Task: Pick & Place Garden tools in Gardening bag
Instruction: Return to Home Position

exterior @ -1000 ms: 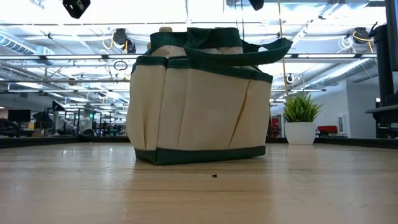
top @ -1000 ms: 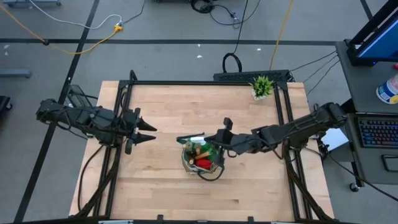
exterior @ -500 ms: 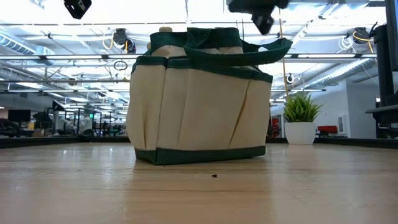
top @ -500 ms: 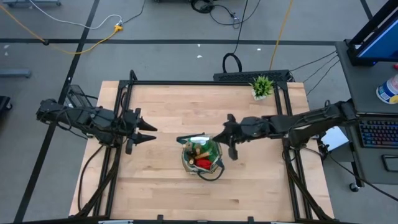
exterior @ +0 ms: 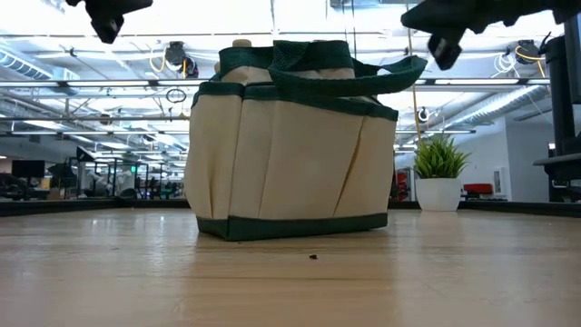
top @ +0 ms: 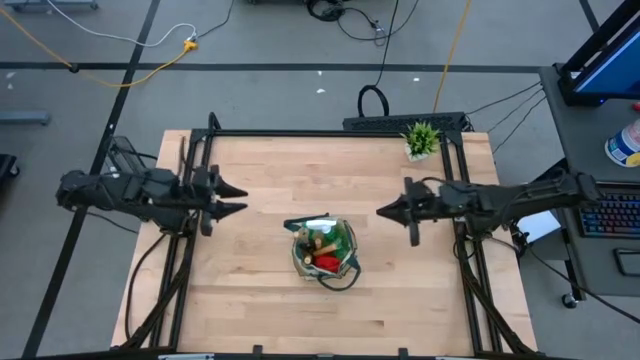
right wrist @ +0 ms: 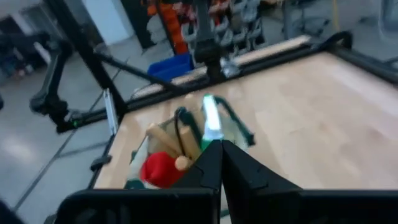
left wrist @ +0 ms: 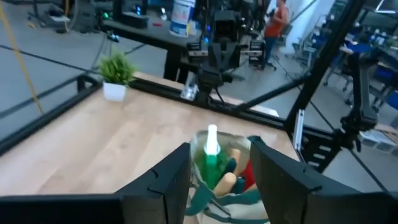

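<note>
The beige gardening bag (top: 323,248) with dark green trim stands on its base at the table's middle. It also shows in the low view (exterior: 290,154). Wooden tool handles (right wrist: 163,138), a red glove (right wrist: 159,168) and a green-white item (left wrist: 212,149) stick out of its open top. My left gripper (top: 238,198) hangs open and empty in the air, left of the bag. My right gripper (top: 382,211) is shut and empty, in the air right of the bag and pointing at it.
A small potted plant (top: 422,139) stands at the table's far right corner. Black frame rails (top: 195,180) run along the table's left, right and far edges. Bare wood (top: 290,310) lies on the near side of the bag. A person (left wrist: 277,18) stands in the room beyond.
My right gripper has drawn back from over the bag's top toward the table's right edge and now hangs clear of it. My left gripper has shifted a little toward the far edge. The bag has stayed where it was.
</note>
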Controlling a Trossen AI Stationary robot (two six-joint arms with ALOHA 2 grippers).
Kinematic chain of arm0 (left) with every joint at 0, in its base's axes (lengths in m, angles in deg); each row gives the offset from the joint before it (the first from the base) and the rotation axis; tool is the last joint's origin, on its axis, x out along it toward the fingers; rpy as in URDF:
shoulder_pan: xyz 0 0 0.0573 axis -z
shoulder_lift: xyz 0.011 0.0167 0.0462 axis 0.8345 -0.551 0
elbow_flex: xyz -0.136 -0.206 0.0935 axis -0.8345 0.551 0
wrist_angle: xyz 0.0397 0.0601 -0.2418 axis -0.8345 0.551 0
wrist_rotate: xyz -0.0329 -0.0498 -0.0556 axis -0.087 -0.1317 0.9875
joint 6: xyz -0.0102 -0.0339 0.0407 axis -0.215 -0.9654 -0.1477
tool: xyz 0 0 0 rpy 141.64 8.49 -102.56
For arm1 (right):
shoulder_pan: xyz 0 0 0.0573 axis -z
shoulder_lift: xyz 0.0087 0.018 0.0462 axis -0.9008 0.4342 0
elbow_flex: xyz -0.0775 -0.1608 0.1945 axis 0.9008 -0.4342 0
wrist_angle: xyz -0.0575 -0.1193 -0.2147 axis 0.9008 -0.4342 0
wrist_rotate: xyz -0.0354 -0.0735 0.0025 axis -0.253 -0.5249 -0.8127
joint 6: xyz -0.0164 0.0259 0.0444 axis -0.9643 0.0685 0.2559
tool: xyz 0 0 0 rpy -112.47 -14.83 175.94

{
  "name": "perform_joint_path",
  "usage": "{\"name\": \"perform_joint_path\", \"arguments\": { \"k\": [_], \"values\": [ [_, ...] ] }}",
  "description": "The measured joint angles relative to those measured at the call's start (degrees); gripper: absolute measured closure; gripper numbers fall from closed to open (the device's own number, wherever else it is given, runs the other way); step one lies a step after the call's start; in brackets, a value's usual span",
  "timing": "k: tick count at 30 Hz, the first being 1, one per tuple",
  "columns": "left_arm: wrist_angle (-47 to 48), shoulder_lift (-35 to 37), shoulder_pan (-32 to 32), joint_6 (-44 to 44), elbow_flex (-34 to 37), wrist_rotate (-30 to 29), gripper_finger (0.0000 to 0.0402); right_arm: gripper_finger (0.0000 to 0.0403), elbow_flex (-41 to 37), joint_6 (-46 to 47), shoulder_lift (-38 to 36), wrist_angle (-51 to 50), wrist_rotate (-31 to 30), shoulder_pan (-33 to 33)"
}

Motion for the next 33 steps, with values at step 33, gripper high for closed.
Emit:
{"name": "perform_joint_path", "arguments": {
  "k": [33],
  "values": [
    [7.3, 12.9, -3.1, -11.5, 14.0, -1.0, 0.0231, 0.0403, -27.3, 12.5, -22.3, 9.2, 0.4, -0.1]
  ]
}}
